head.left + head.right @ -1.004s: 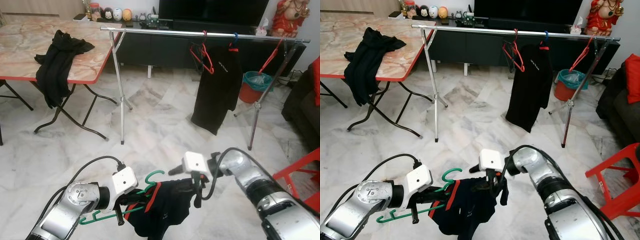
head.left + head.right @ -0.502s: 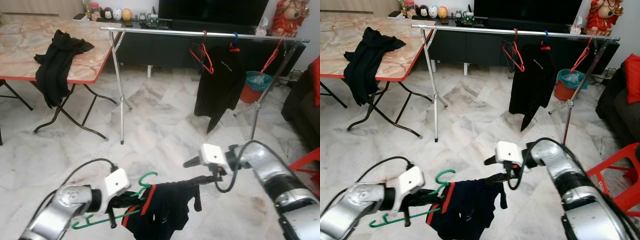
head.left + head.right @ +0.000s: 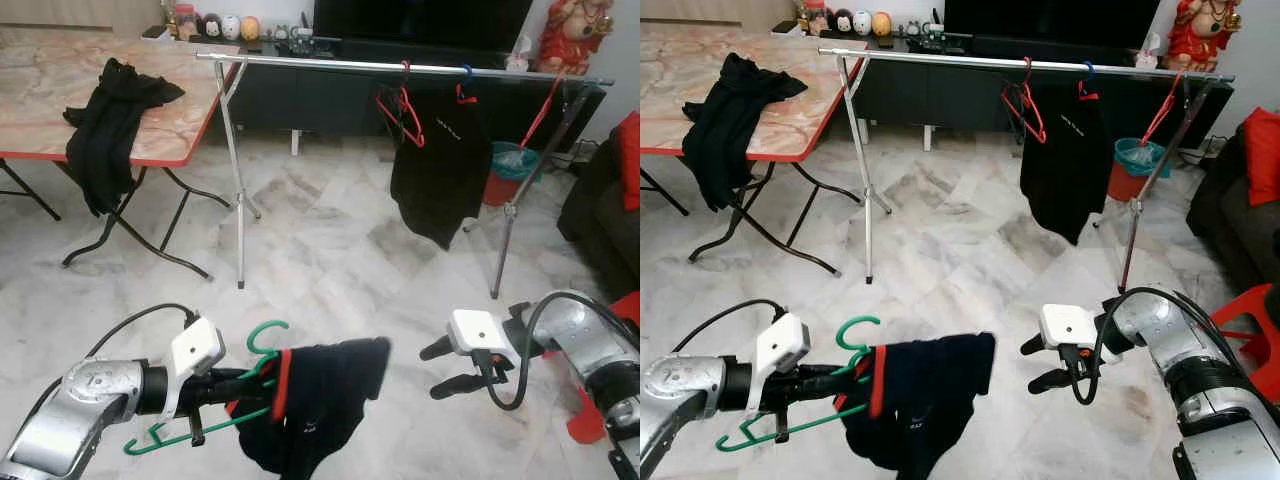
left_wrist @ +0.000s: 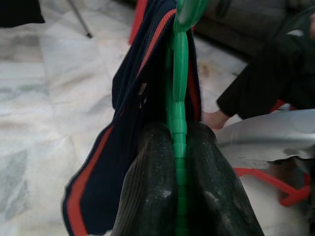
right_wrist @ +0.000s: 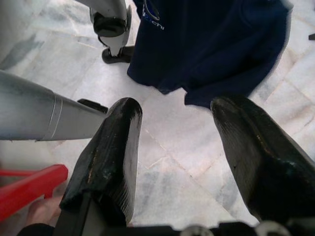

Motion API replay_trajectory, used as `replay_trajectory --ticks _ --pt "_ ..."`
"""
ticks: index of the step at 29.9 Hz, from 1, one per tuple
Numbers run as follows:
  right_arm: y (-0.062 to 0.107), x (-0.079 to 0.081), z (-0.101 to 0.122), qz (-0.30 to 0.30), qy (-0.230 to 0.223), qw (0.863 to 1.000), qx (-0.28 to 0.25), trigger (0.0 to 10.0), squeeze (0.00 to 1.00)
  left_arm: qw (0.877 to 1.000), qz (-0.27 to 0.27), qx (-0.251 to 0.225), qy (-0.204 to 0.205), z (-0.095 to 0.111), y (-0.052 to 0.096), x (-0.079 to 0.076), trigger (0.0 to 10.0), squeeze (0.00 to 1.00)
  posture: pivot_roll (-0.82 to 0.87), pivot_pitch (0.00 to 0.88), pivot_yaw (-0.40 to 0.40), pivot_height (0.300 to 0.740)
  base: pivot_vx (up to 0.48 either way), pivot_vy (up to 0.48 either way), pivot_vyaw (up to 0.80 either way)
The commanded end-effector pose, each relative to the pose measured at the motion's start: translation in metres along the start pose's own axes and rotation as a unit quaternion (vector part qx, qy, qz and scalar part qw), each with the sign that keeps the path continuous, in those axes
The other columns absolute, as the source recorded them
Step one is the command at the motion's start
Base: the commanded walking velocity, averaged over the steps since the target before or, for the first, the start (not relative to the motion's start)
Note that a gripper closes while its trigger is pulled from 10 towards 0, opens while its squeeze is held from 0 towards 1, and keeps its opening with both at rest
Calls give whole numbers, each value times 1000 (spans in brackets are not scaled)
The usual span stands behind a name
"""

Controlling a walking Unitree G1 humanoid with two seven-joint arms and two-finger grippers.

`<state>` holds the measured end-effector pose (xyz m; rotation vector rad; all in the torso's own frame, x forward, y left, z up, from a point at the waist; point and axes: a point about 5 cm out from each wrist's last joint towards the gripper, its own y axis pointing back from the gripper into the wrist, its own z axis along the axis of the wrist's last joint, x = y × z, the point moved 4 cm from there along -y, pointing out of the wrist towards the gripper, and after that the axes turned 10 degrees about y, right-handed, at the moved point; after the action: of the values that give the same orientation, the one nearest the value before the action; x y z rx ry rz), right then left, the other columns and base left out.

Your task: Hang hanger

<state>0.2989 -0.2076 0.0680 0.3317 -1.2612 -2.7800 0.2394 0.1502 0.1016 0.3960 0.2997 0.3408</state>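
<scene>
Left wrist view lets us confirm the left gripper clamped on the green hanger carrying a navy shirt, while the eye views show us the right gripper spread empty, well apart.

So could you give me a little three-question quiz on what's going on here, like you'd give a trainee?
1. True or false: the left tool is shut on the green hanger.
2. What hangs on that hanger? A) a white towel B) a dark navy shirt with red trim C) nothing
3. Fill in: the right tool has its fingers ____ and holds nothing.

Key
1. True; the left wrist view shows both fingers pressed against the hanger.
2. B
3. open; the right wrist view shows bare floor between them.
</scene>
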Motion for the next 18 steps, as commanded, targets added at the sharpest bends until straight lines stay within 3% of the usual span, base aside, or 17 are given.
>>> replay_trajectory --ticks 1,9,18 --pt "2 -3 0 -11 10 1000 7 10000 0 1000 -15 1 -20 9 5 -2 10000 0 52 0 -95 740 0 0 0" --pt "0 -17 9 -67 34 997 -7 10000 0 999 -46 -6 -18 17 10 -8 10000 0 56 0 -98 740 0 0 0" --pt "-7 -8 5 -44 33 998 -6 10000 0 997 -64 -28 -19 27 8 -12 10000 0 53 0 -103 740 0 0 0"
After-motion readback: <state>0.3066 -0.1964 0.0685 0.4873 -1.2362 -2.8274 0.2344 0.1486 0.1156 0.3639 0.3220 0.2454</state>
